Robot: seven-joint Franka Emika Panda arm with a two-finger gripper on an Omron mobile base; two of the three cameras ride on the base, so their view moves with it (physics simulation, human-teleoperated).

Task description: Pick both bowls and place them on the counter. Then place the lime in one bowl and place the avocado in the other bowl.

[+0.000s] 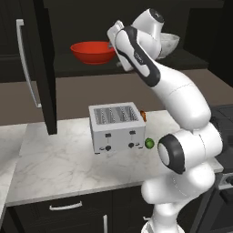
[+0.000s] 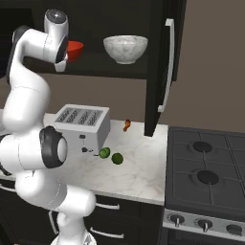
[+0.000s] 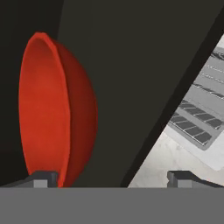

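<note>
Red bowl: glossy red bowl (image 1: 93, 52) sits on the dark shelf (image 1: 86, 68) inside the open upper cabinet, up above the surface; in the hand view (image 3: 52, 109) it appears rolled on its side, rim to the left.
Hand: the hand (image 3: 113, 177) is raised to shelf level just beside the red bowl, released, its two fingertips standing wide apart and grasping nothing; one fingertip (image 3: 43, 178) lies at the bowl's lower rim, the other (image 3: 181, 177) over the shelf edge, with the toaster slots beyond it. Whether a tip touches the bowl I cannot tell.
Arm: the white arm (image 1: 182, 104) reaches up and forward from the base, its wrist in front of the shelf between the two bowls in the left base view.
White bowl: deeper, white with grey marbling (image 2: 125, 49), upright on the same shelf, well apart from the red one and partly hidden behind the wrist in the left base view (image 1: 167, 43).
Cabinet door: dark door (image 2: 165, 67) with a long silver handle, swung open.
Toaster: silver four-slot toaster (image 1: 116, 126) stands on the white marble surface (image 1: 54, 164) below the shelf.
Green fruits: two round green fruits (image 2: 104, 153) (image 2: 117, 159) lie on the surface near the toaster's front corner, just beside each other; which is the lime and which the avocado I cannot tell.
Orange item: small, behind the toaster (image 2: 127, 125), too small to identify.
Stove: dark hob (image 2: 206, 165) to the right of the surface.
</note>
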